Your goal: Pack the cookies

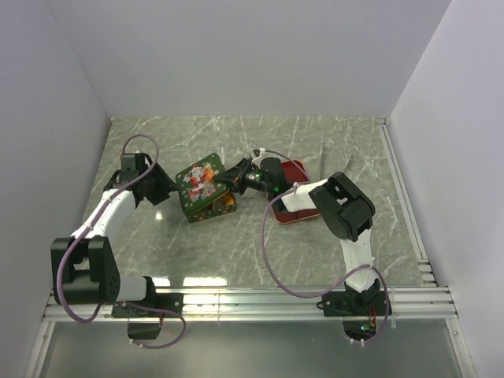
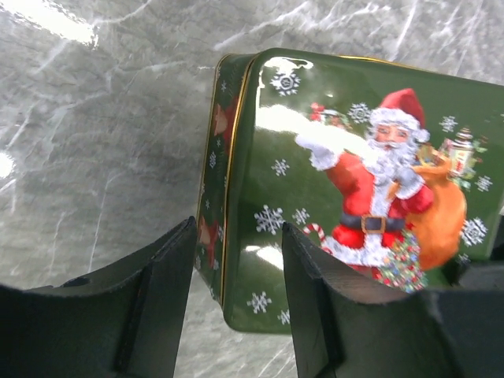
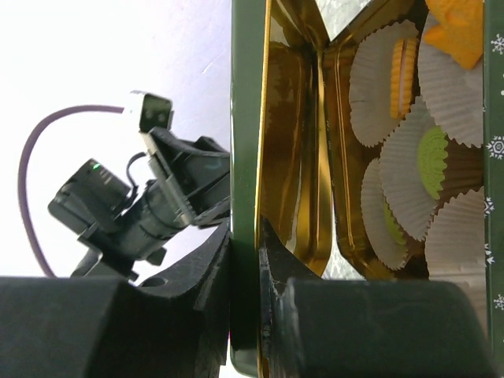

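A green Christmas tin lid (image 1: 198, 183) with a Santa picture is tilted over the tin's gold-lined base (image 1: 226, 205). My right gripper (image 1: 236, 175) is shut on the lid's rim (image 3: 244, 157), one finger on each face. Under the lid, the cookies lie in white paper cups: a narrow, ridged orange one (image 3: 403, 75), two green ones (image 3: 431, 161) and an irregular orange one (image 3: 461, 27). My left gripper (image 2: 236, 268) is open at the tin's left corner. That corner (image 2: 236, 307) lies between its fingers (image 2: 169, 291), and the Santa lid (image 2: 354, 181) fills the view beyond.
A red flat tray-like thing (image 1: 298, 169) lies on the marble table (image 1: 236, 252) under my right arm. White walls close in the left, back and right. A metal rail (image 1: 252, 303) runs along the near edge.
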